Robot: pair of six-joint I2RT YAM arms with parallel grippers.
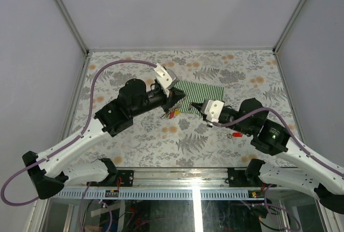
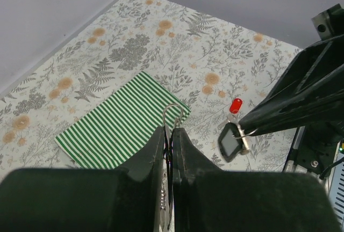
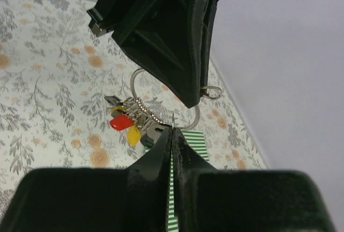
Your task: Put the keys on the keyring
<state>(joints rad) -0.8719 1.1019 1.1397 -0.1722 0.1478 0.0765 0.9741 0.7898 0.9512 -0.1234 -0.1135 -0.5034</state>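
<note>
1. The table (image 1: 129, 135) in its flowered cover fills the floor of the booth, grey walls on three sides.
2. Two arms reach in from the near edge: the left arm (image 1: 113, 116) swings from the near left corner to the middle, and the right arm (image 1: 271, 135) comes in from the near right. They meet nose to nose at the centre.
3. The cloth (image 1: 207, 95), green and white stripes, lies flat just beyond the meeting point, a touch to the right.
4. The left gripper (image 2: 170, 131) has its fingers pressed together on the wire, pinching the ring between them at the near left corner of the cloth.
5. The right gripper (image 3: 172, 135) is squeezed tight too, tips pointing straight at the left one. From the left wrist view it pinches the metal end of the black key.
6. The ring (image 2: 170, 105) loops up out of the left fingers, over the cloth's edge. Its wire passes just beside the right tips; whether they touch I cannot tell.
7. The bunch (image 3: 129, 122) hangs off the ring on the left side, red and yellow tags showing, a dark one behind.
8. The black key (image 2: 230, 142) hangs at the right tips, tag down, just right of the ring and not on it.
9. The red key (image 2: 235, 106) lies alone on the table, right of the cloth and nearer, beside the right arm, with nothing touching it.
</note>
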